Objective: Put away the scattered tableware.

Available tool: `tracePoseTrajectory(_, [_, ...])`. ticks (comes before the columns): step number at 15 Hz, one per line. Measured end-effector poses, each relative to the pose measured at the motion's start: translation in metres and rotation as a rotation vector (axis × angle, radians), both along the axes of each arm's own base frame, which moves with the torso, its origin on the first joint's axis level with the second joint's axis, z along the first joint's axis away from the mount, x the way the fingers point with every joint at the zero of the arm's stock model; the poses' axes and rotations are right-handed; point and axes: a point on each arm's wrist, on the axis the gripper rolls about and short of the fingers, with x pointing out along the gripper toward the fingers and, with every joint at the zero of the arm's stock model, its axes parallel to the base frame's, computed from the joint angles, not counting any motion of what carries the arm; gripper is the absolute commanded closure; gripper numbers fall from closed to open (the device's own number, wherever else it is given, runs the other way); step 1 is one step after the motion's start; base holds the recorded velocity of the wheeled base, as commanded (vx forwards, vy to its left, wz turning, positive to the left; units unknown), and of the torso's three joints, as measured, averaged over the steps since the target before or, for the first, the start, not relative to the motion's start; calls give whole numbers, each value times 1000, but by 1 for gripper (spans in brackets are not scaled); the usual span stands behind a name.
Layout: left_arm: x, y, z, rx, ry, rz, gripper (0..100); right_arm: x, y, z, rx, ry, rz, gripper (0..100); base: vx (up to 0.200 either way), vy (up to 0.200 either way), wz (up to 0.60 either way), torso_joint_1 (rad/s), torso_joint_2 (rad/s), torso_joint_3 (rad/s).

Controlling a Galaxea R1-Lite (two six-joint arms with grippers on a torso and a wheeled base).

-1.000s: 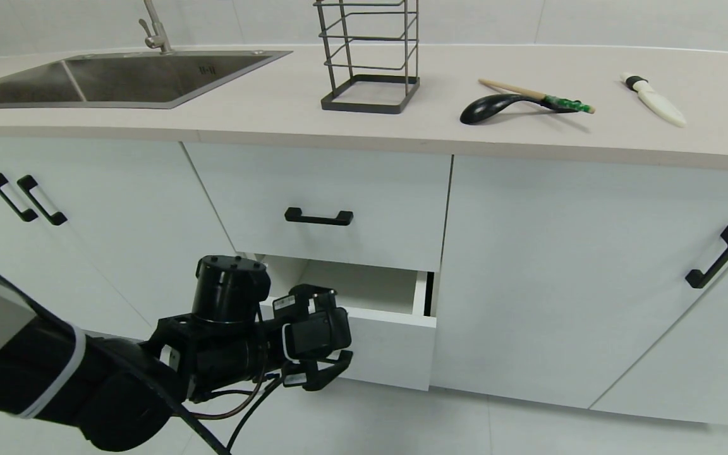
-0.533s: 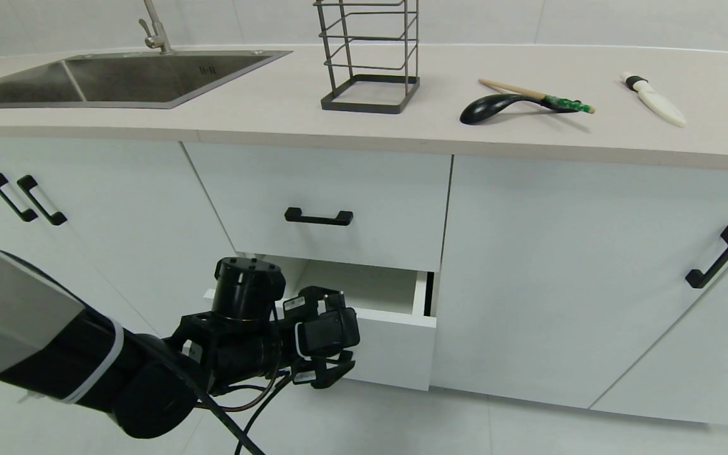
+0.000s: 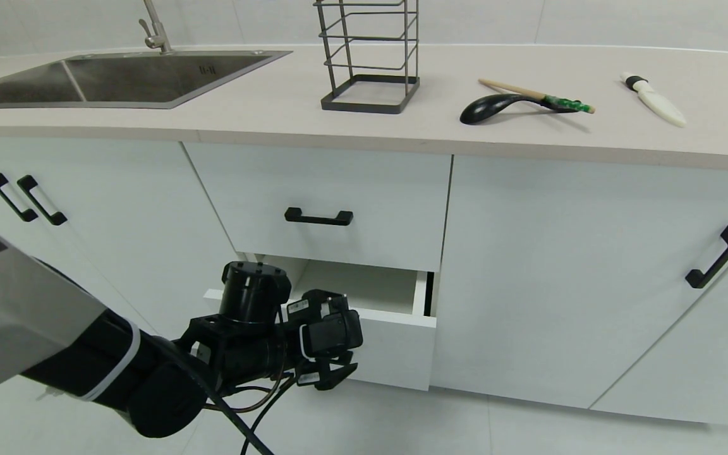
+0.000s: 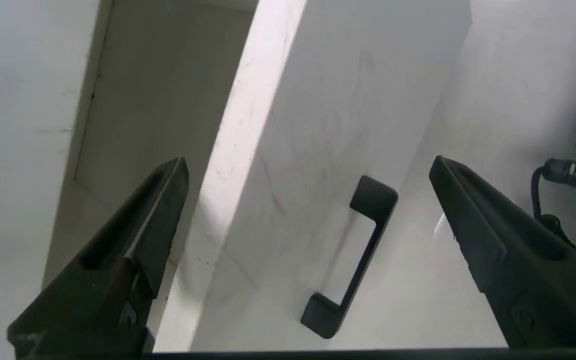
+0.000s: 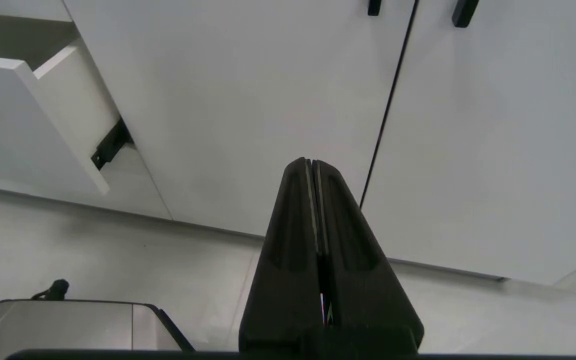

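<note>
kitchen, sink, countertop, cabinets

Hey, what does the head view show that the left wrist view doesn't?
Head view adds the pale countertop with a steel sink, black wire rack, black spoon, wooden chopsticks with green ends and white knife with a black band. Left wrist view adds the black bar handle on the lower drawer's front, framed between open jaws. Shared: the open white lower drawer and the left gripper before it.

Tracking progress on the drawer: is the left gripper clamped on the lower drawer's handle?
No, the left gripper is open, its fingers spread on either side of the handle.
</note>
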Motion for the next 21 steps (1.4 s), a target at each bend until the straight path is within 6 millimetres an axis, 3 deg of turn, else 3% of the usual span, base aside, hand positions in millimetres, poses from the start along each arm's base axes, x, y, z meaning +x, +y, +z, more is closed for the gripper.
tracePoseTrajectory(10, [-8,-5,-7,16,26,-26,0,0,0,0,0,0,0,100,0,0,0,0,0,0])
tracePoseTrajectory(12, [-20,-4,-9,26,43,-43,0,0,0,0,0,0,0,100,0,0,0,0,0,0])
tracePoseTrajectory(17, [-80,7,-1,51,80,-123,0,0,0,0,0,0,0,100,0,0,0,0,0,0])
tracePoseTrajectory(21, [-94,13,10,30,47,-132,0,0,0,0,0,0,0,100,0,0,0,0,0,0])
